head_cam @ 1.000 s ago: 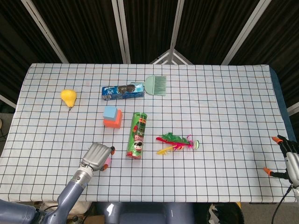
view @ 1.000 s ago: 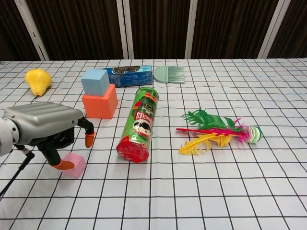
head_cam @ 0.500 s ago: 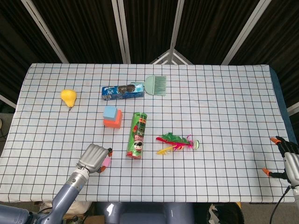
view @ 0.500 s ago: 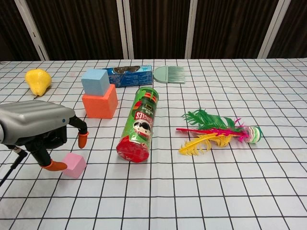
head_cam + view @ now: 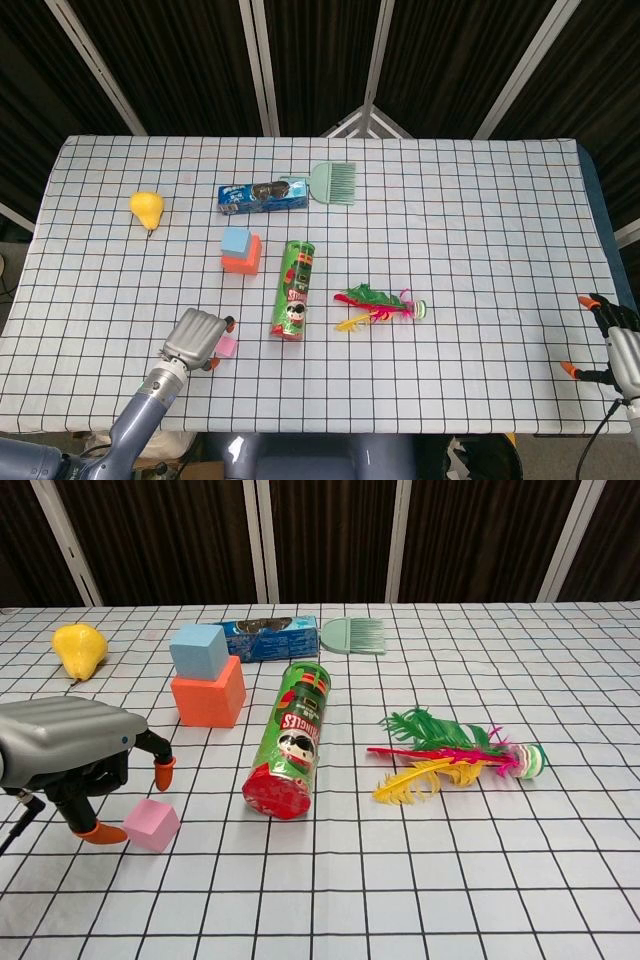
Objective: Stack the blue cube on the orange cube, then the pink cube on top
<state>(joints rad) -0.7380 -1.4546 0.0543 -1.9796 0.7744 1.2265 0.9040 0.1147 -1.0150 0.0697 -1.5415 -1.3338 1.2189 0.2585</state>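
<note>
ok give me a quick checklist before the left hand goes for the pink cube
1. Blue cube sits on the orange cube: ok.
2. Pink cube lies free on the table, nothing on it: ok.
3. Left hand holds nothing, fingers apart: ok.
4. Left hand around the pink cube: not ok, it is beside the cube, fingertips not closed on it.
5. Pringles can lies close to the right of the stack; clearance for the placing path: cannot tell.
6. Right hand is at the right table edge, out of the way: ok.
</note>
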